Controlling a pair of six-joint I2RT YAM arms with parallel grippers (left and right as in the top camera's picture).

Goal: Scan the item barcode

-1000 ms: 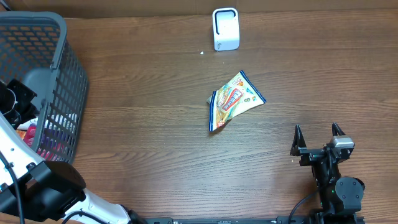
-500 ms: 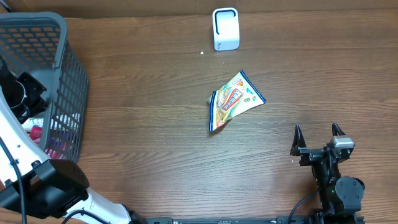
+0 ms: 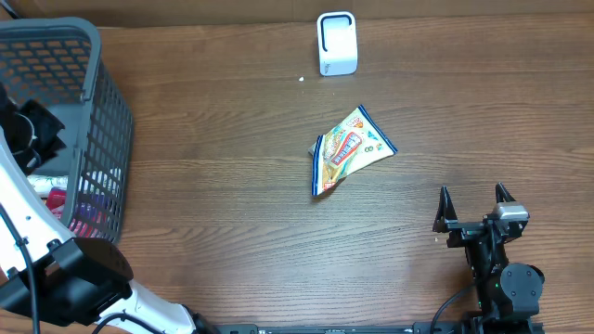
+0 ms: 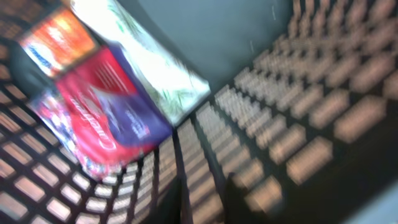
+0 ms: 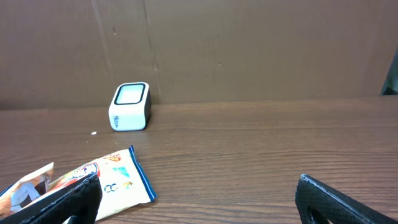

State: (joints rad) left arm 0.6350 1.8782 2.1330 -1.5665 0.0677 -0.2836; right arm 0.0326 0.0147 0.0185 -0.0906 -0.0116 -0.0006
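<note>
A crumpled yellow-and-white snack packet with blue edges (image 3: 351,150) lies flat on the brown wood-grain counter (image 3: 223,213), a little right of the centre of the overhead frame. A small white box-shaped barcode scanner (image 3: 336,43) stands upright at the top centre, well apart from the packet. In the right wrist view the packet fills the lower left corner and the scanner sits above it, in front of a brown cardboard wall (image 5: 261,50).

The right fingers (image 3: 442,209) rest at the lower right of the overhead frame, spread wide with nothing between them, well apart from the packet.

A grey plastic mesh basket (image 3: 102,111) fills the upper left. The white left arm (image 3: 19,213) reaches down into it. The left wrist view is blurred: a red-and-purple packet (image 4: 106,118), a white packet (image 4: 155,74) and an orange one (image 4: 56,37) lie against the mesh. The left fingers are barely parted; I cannot tell whether they grip anything.
</note>
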